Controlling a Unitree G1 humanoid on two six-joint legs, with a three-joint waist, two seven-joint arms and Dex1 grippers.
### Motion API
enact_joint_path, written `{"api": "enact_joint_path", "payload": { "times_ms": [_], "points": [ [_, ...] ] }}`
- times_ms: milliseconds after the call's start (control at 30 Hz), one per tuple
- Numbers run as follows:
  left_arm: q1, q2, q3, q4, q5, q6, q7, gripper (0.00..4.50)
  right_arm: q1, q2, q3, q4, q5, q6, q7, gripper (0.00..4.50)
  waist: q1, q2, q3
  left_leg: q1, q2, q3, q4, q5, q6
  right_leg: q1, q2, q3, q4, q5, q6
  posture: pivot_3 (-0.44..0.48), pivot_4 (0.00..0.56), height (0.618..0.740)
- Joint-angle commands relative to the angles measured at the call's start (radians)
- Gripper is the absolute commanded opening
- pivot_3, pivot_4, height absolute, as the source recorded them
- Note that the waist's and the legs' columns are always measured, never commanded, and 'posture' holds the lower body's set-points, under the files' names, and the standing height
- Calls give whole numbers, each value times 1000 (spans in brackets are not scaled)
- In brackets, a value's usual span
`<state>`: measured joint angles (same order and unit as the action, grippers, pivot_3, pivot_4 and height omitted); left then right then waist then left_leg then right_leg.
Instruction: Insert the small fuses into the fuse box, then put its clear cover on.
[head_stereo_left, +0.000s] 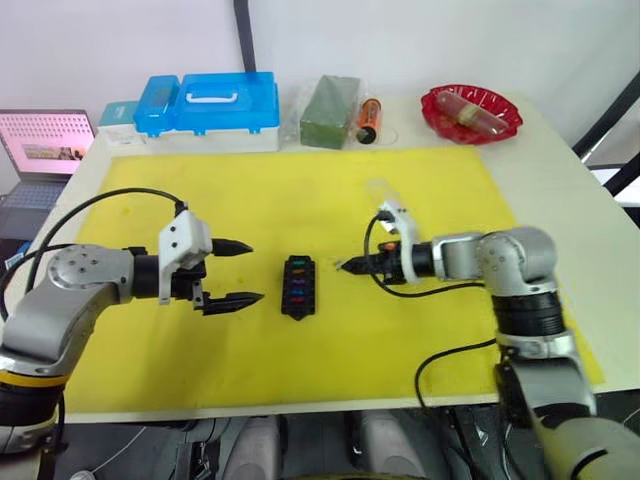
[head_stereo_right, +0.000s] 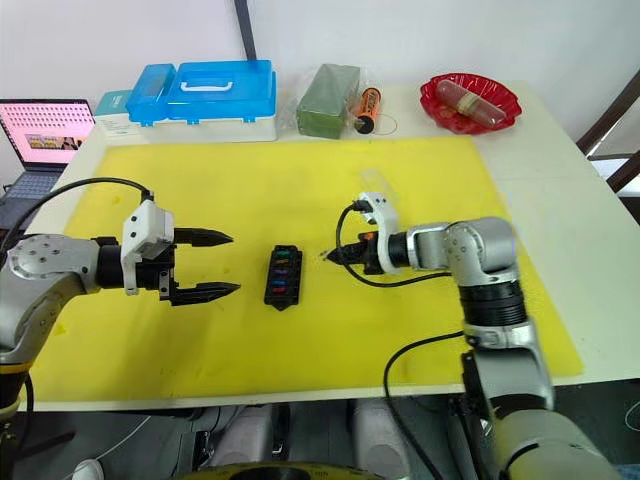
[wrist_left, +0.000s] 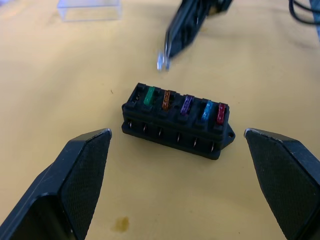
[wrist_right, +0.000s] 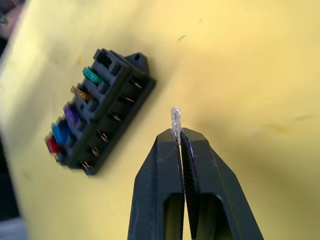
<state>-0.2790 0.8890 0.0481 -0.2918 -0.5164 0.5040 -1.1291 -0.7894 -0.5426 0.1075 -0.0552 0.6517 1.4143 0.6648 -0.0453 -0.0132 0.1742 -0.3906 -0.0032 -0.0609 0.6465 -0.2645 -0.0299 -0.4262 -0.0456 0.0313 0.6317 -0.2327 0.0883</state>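
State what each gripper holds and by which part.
Right gripper: shut on a small pale fuse, pinched by its upper end. Left gripper: open, holding nothing.

Our arms are silver-grey metal with rounded joint housings and black bands. Each gripper, left (head_stereo_left: 232, 272) and right (head_stereo_left: 347, 266), has two tapered black fingers (wrist_left: 80, 185) with finely textured inner pads, behind a white wrist block. Loose black cables (head_stereo_left: 100, 200) loop along both forearms.

left gripper (head_stereo_left: 236, 272): jaws wide | right gripper (wrist_right: 181, 137): jaws pinched
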Motion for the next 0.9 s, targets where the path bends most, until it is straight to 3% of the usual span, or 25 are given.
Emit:
{"api": "enact_joint_path", "payload": {
  "times_ms": [33, 167, 333, 467, 633, 900],
  "points": [
    [-19, -5, -8, 27, 22, -46, -18, 4500, -96, -83, 144, -89, -25, -83, 122, 32, -2, 0, 0, 0, 0, 0, 0, 0, 0, 0, 0, 0, 0, 0, 0, 0, 150, 740],
    [-26, -15, -23, 66, 42, -75, -31, 4500, -231, -126, 332, -76, -134, -204, 219, 32, -1, 0, 0, 0, 0, 0, 0, 0, 0, -1, 1, 0, 0, 0, 0, 0, 150, 740],
    [-29, -29, -34, 90, 62, -94, -37, 4500, -392, -41, 449, 72, -241, -288, 273, 32, 1, 0, 0, 0, 0, 0, 0, 0, 0, -1, 0, 0, 0, 0, 0, 0, 150, 740],
    [-35, -34, -36, 100, 70, -102, -37, 4500, -536, -1, 620, 172, -353, -371, 409, 32, 2, 1, 0, -1, 0, 0, 0, 0, 0, -1, -1, 0, 0, 0, 0, 0, 150, 740],
    [-25, -36, -28, 96, 74, -103, -34, 4500, -623, 55, 680, 252, -384, -369, 539, 32, 2, 1, 0, -1, 0, 0, 0, 0, 0, -2, -1, 0, 0, 0, 0, 0, 150, 740],
    [2, -51, -25, 72, 73, -99, -10, 4500, -669, 148, 731, 387, -478, -354, 575, 32, 0, 1, 0, -1, 0, 0, 0, 0, 0, -2, -1, 0, 1, 0, 0, 0, 150, 740]
  ]
}}
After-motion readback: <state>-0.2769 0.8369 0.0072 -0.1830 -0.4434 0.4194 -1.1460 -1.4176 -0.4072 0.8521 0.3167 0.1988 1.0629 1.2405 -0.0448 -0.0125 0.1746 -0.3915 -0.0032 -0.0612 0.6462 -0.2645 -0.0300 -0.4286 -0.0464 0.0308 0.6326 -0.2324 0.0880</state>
